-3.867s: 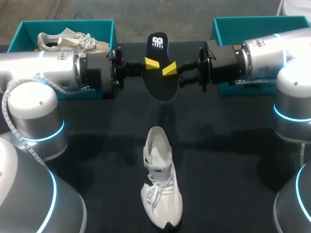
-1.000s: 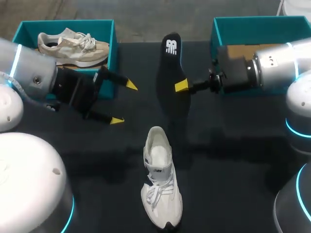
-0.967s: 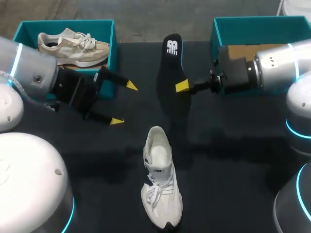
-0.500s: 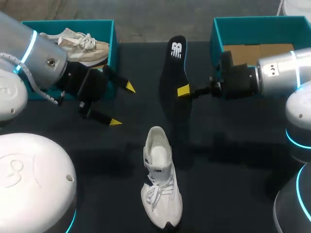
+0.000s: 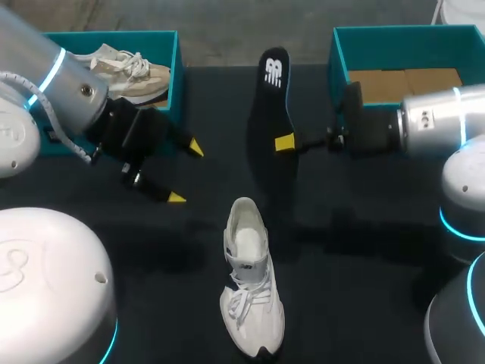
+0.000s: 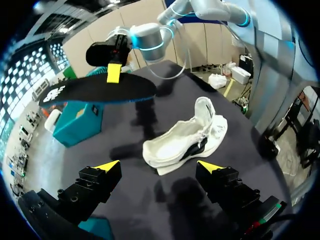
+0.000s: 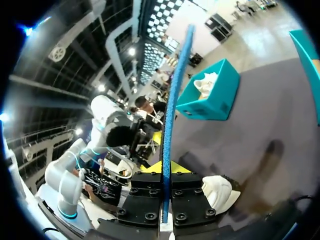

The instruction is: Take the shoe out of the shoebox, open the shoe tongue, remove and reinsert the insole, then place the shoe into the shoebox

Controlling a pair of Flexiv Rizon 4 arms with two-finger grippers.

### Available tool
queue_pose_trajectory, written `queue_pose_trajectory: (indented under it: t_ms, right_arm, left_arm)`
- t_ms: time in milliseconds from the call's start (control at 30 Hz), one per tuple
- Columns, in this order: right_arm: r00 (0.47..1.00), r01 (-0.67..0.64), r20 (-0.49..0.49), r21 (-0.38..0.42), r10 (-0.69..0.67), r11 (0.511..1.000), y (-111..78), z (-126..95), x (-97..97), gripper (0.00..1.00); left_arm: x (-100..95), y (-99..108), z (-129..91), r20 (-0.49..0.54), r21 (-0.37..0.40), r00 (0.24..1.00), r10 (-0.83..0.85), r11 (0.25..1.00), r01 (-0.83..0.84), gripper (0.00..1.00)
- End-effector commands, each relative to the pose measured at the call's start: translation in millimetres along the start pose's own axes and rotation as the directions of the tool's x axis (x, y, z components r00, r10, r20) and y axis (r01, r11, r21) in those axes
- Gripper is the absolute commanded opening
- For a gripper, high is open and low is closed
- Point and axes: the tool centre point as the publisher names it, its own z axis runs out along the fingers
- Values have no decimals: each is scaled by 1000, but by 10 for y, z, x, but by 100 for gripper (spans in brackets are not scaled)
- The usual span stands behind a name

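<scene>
A white shoe [image 5: 248,279] lies on the dark table, toe toward the front edge, its tongue pulled open; the left wrist view shows the shoe [image 6: 185,136] ahead of my left gripper [image 6: 156,166]. A black insole [image 5: 271,105] with a blue underside hangs above the table's middle, held by its edge in my shut right gripper [image 5: 285,142]. In the right wrist view the insole [image 7: 175,95] stands edge-on between the fingers. My left gripper [image 5: 185,172] is open and empty, left of the insole, in front of the left shoebox [image 5: 169,45].
The left teal shoebox holds a beige shoe [image 5: 129,70]. A second teal shoebox [image 5: 383,38] stands at the back right with brown cardboard [image 5: 402,80] inside.
My left gripper has pulled back toward the left and front, still open. The right arm has drawn the insole slightly to the right and tilted it flatter.
</scene>
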Motion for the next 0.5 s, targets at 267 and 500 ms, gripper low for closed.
queue_pose_trajectory:
  t_ms: [267,500]
  right_arm:
    - [997,73,16,-53,-72,996,-56,168,-92,0]
    - [997,73,16,-53,-72,996,-56,168,-92,0]
  left_arm:
    - [85,157,246,-73,-121,991,-114,987,105,100]
    - [85,157,246,-73,-121,991,-114,987,105,100]
